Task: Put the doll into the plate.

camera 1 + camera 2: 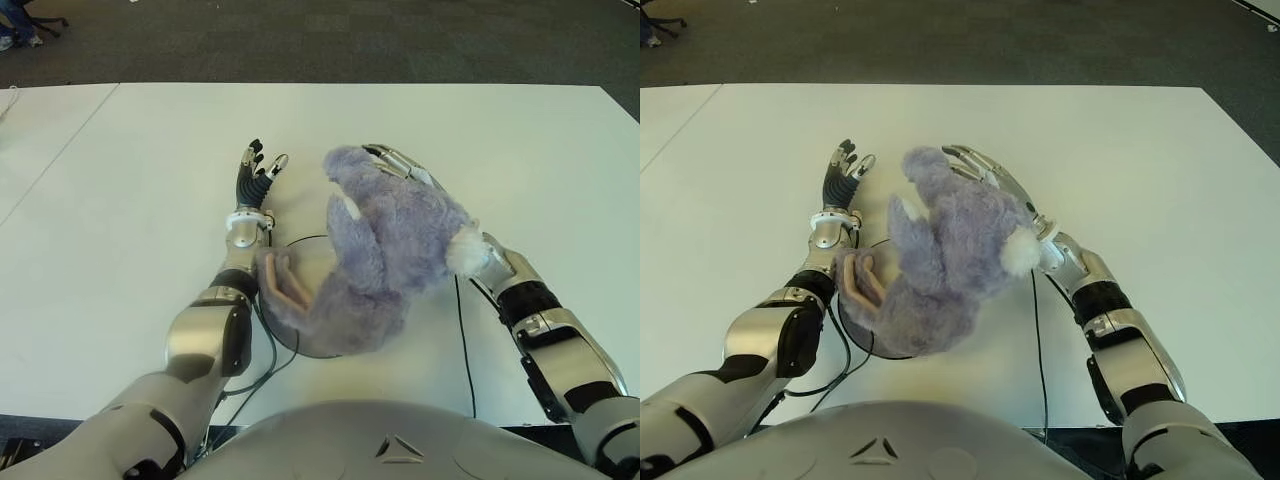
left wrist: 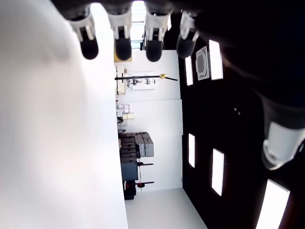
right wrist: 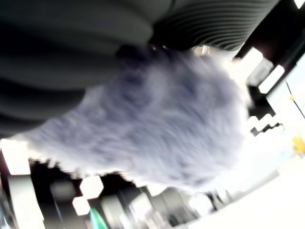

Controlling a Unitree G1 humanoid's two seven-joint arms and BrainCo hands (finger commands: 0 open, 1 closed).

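A fluffy grey-purple doll (image 1: 385, 250) with a pink-lined ear or paw (image 1: 285, 280) and a white tail leans tilted over a round dark-rimmed plate (image 1: 300, 240). Its lower part covers most of the plate. My right hand (image 1: 398, 165) comes in from the right, its fingers open against the doll's top and back. In the right wrist view the doll's fur (image 3: 162, 124) fills the frame against the palm. My left hand (image 1: 257, 168) shows on the white table (image 1: 120, 200) just left of the plate, fingers straight and spread, holding nothing. Its fingertips (image 2: 121, 45) are bare in the left wrist view.
A thin black cable (image 1: 465, 340) runs across the table between the plate and my right forearm, toward the front edge. Another cable (image 1: 268, 360) loops by my left elbow. Dark carpet (image 1: 350, 40) lies beyond the table's far edge.
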